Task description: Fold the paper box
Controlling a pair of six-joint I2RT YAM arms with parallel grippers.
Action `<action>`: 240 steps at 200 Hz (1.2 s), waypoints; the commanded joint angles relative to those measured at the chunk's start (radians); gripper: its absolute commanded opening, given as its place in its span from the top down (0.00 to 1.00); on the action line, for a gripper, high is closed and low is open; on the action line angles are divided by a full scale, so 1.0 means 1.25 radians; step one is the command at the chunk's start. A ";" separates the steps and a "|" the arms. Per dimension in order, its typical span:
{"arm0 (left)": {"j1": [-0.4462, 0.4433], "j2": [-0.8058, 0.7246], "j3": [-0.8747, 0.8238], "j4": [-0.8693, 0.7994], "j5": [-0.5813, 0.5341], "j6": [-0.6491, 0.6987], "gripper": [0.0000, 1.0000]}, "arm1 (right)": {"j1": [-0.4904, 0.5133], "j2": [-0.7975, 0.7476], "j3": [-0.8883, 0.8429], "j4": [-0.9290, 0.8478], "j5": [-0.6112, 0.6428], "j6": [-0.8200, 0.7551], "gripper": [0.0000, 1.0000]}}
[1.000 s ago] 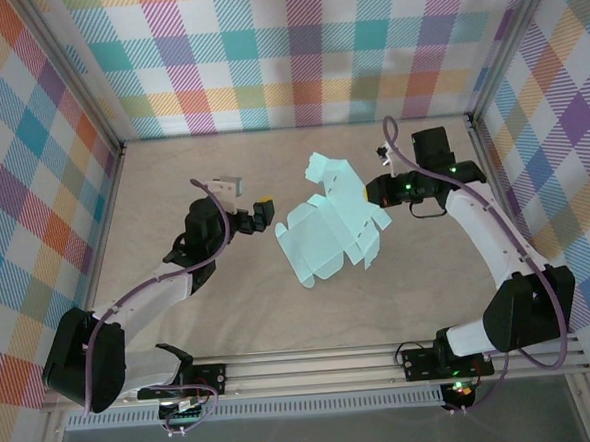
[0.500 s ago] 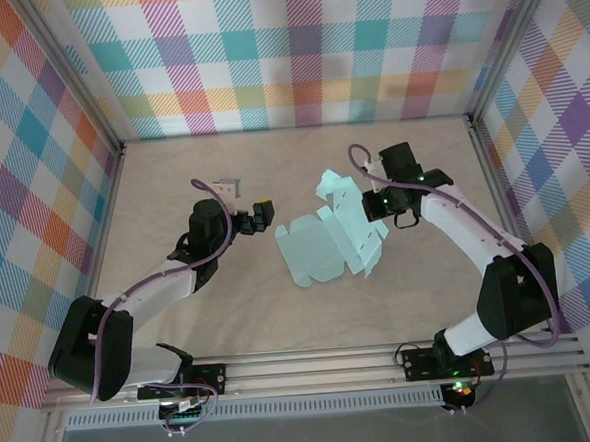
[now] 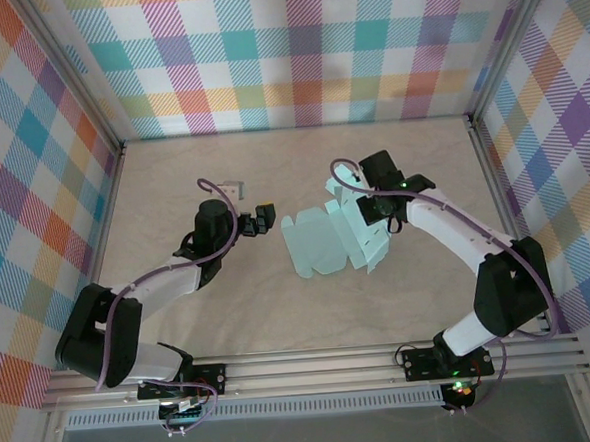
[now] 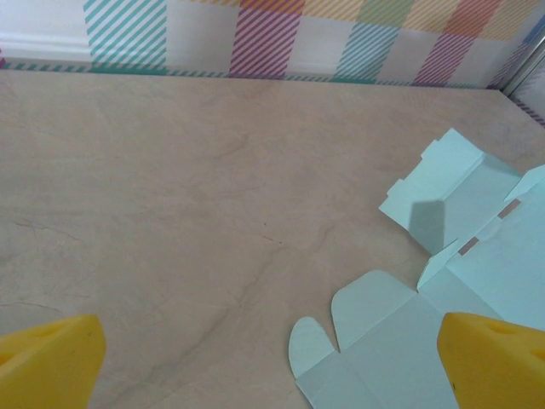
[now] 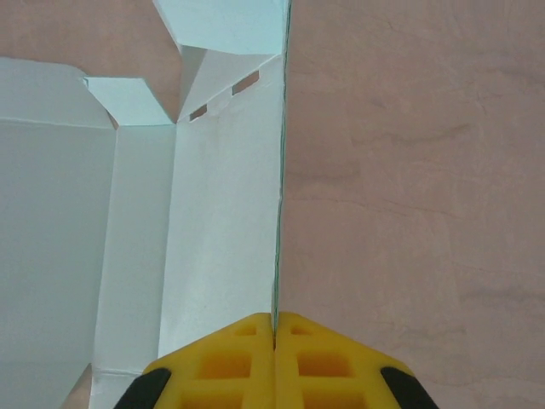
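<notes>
- Pinching one panel edge of the paper box [image 5: 221,213], my right claw [image 5: 274,319] is shut tight on the thin card. In the wrist view that edge runs straight up the frame from between the yellow fingertips.
- Compared with a second ago, the right arm has turned its claw and lowered it, carrying the pinched panel with it. The flap that lay spread toward the upper right now stands up and leans over the rest of the sheet.
- The box lies at the centre of the bench [image 3: 430,293], its left part still flat with rounded tabs toward the lower left. It has slid slightly right and toward the back.
- My left claw [image 3: 263,218] hangs wide open, holding nothing, just left of the sheet, and has crept a little closer.
- I judge the first fold is under way but not yet creased. Since the sheet slides as I push, the left claw may need to pin it.
</notes>
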 commanded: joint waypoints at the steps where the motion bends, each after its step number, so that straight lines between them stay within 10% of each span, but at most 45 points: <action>1: 0.032 0.018 0.007 0.021 0.002 -0.030 0.00 | 0.023 -0.009 -0.016 0.047 0.003 -0.074 1.00; 115: 0.163 -0.057 -0.035 -0.054 0.034 -0.069 0.00 | 0.123 -0.027 -0.040 0.172 -0.257 -0.314 1.00; 240: 0.285 0.028 -0.006 -0.008 0.122 -0.114 0.00 | 0.282 -0.040 -0.244 0.528 0.192 -0.630 1.00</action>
